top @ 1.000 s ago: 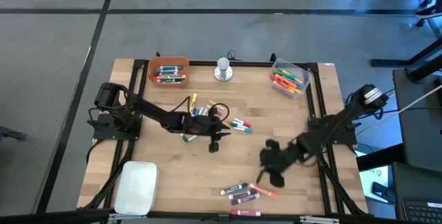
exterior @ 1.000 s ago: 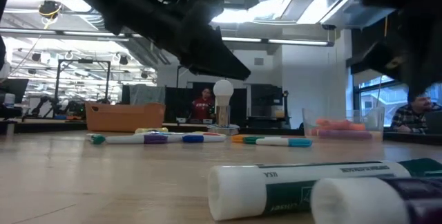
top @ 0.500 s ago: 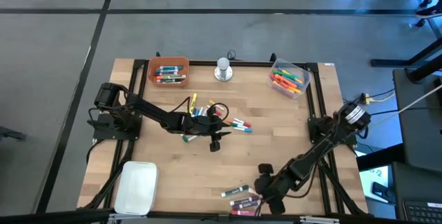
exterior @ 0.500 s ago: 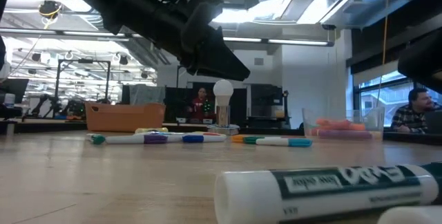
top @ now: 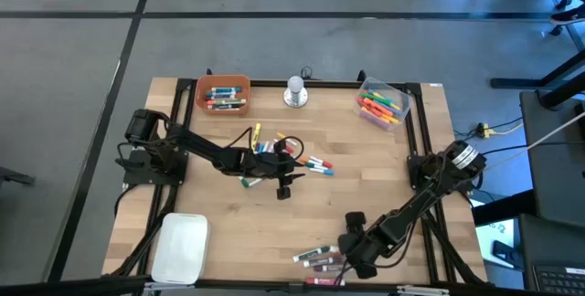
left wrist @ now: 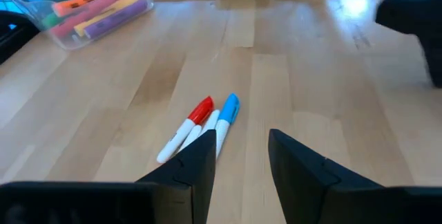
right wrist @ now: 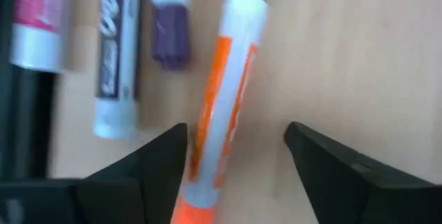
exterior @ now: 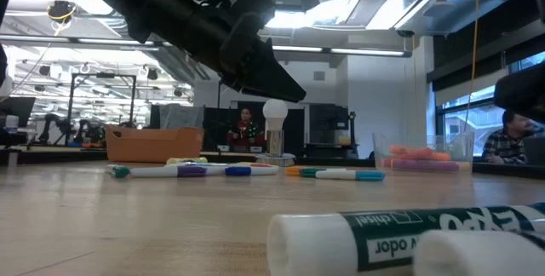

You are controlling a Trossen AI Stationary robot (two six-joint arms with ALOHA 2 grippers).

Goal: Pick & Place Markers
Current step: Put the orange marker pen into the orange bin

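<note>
The right tool is sitting low over the near edge of the table, toward the right near corner, where a small cluster of markers is lying side by side. In the right wrist view its fingers are spread wide, and an orange marker is lying lengthwise in the gap between them; whether either finger is touching it is not clear. That placement is reading as the lining-up step of a pick: spread on either side of one pen so that a squeeze would take that pen and leave the purple-capped marker beside it alone. The neighbours are lying close, so a slightly skewed squeeze could be catching or rolling one of them.

The left tool is hanging over the middle of the table, its fingers parted and gripping nothing. Just ahead of it a red marker and a blue marker are lying close together on the bare wood, among other loose pens strewn about the table's centre.

An orange bin at the far left corner and a clear bin at the far right corner are already holding markers, so they look like the drop places.
</note>
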